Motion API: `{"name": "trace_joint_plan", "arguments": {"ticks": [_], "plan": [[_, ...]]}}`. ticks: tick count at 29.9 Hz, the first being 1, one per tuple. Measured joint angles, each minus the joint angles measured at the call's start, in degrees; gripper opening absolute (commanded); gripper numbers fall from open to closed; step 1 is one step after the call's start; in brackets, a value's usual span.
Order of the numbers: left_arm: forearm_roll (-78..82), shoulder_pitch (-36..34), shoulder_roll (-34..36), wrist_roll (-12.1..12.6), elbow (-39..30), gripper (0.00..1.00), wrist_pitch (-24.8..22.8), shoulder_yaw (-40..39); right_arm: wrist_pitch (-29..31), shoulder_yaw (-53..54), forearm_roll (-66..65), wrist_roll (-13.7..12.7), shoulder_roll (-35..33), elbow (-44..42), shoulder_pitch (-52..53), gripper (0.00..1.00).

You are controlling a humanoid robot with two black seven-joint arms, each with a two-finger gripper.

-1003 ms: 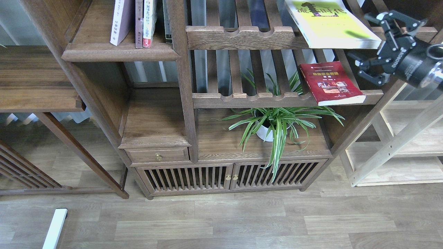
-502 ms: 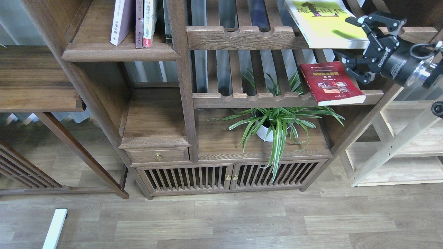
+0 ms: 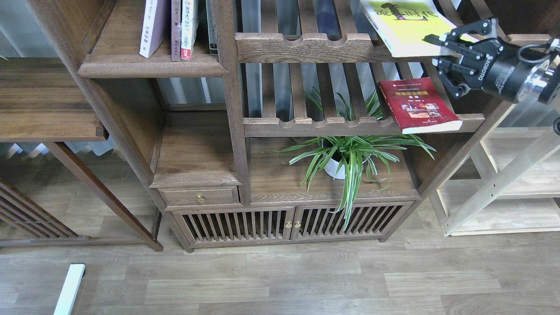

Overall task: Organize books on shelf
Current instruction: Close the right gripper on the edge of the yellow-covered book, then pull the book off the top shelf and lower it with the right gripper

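Brown wood fills the view: a big dark cabinet with many levels stands on a pale plank floor point(image 3: 280, 280). Take the green plant point(image 3: 350, 153) in its white pot as the landmark. It sits low in the middle of the cabinet.

Just above the plant, on a slatted rack point(image 3: 323, 124), lies the red book point(image 3: 418, 105). It is flat, and its front corner sticks out past the rail. Higher up and to the right of the plant, the yellow-green book point(image 3: 407, 26) lies flat on the top rack, with its near edge also sticking out. Far up and to the left of the plant is the dark shelf point(image 3: 151, 65) with the thick round lip. A pale book point(image 3: 153, 26) stands there, leaning a little, next to a few thin upright books point(image 3: 186, 26).

The right end effector point(image 3: 442, 59) comes in from the right side, up and to the right of the plant. It is close to the near right corner of the yellow-green book, with one finger above that book and one below. I cannot tell if it touches the book. The left arm is not in the view.

So the job looks like it is only partly done. One book seems to be in place on the dark shelf. Two books are left to move, and the end effector is at the yellow-green one.
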Motion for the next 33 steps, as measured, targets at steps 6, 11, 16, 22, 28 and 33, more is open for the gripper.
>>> {"name": "trace_joint_plan", "arguments": {"ticks": [6,11,16,22,28,33], "plan": [[0.00,0.09,0.01,-0.22,0.52,0.94,0.00,-0.10,0.72,2.88,1.83,-0.03,-2.44,0.22,-0.49,0.05],[-0.40,0.01,-0.11,-0.18,1.64,0.94,0.00,-0.19,1.08,5.42,6.25,0.00,-5.95,1.96,-0.67,0.05],[-0.85,-0.15,-0.15,-0.04,1.82,0.94,-0.08,-0.19,3.00,7.44,8.19,-0.03,-9.34,3.56,-0.75,0.05],[-0.88,-0.24,-0.30,0.12,1.84,0.94,-0.09,-0.19,5.56,9.66,9.18,-0.03,-11.22,3.95,-0.76,0.05],[-0.88,-0.34,-0.35,0.23,1.84,0.94,-0.11,-0.19,14.03,14.33,12.92,-0.03,-13.95,4.11,-0.75,0.06],[-0.88,-0.38,-0.39,0.36,1.86,0.94,-0.11,-0.19,27.10,19.78,15.07,-0.03,-15.60,4.20,-0.67,0.06]]}}
